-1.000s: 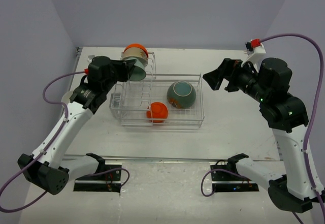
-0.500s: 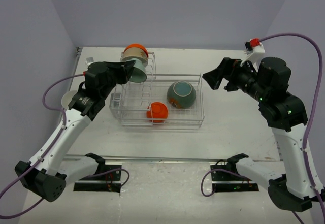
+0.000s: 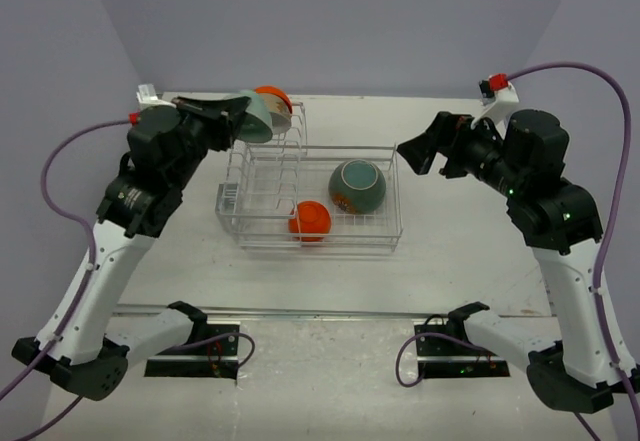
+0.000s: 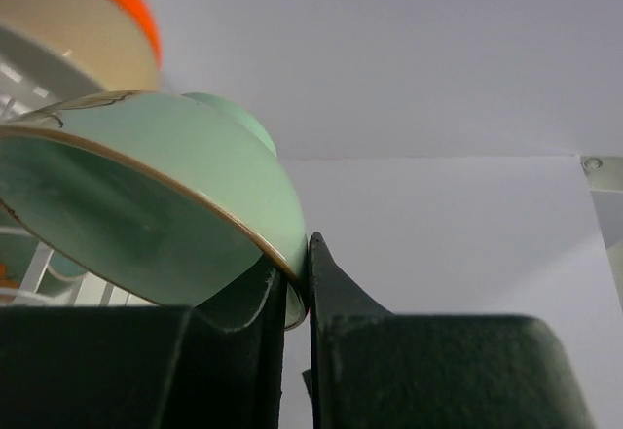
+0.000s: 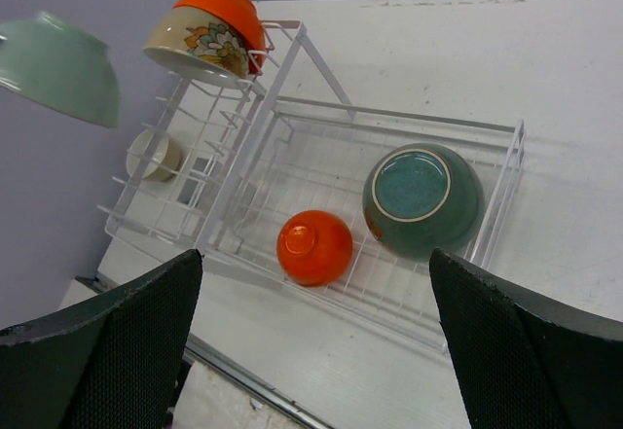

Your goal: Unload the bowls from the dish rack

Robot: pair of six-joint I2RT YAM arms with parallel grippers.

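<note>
At the far left, a small cream bowl (image 5: 154, 154) sits beyond the dish rack's (image 3: 390, 201) left end, apparently on the desk (image 3: 460, 251); it looks already unloaded. The left end effector (image 3: 243, 121) pinches the pale green bowl (image 3: 258, 118) by its rim, one finger inside the wall and one outside. The bowl hangs tilted in the air, above and to the left of the upright slots. A rim pinch suits a bowl too wide to span, and the height probably keeps it clear of the wires.

Just beside it, a flowered cream bowl (image 5: 200, 45) with orange behind it leans in the tall slots, so it drains on edge. Whether that is one bowl or two, I cannot tell.

In the basket, the orange bowl (image 3: 309, 220) lies upside down at the near side. The teal bowl (image 3: 357, 186), to its right, lies upside down, foot upward.

The right end effector (image 3: 430, 153) hovers spread wide near the rack's far right corner, holding nothing, probably placed for the teal bowl.
</note>
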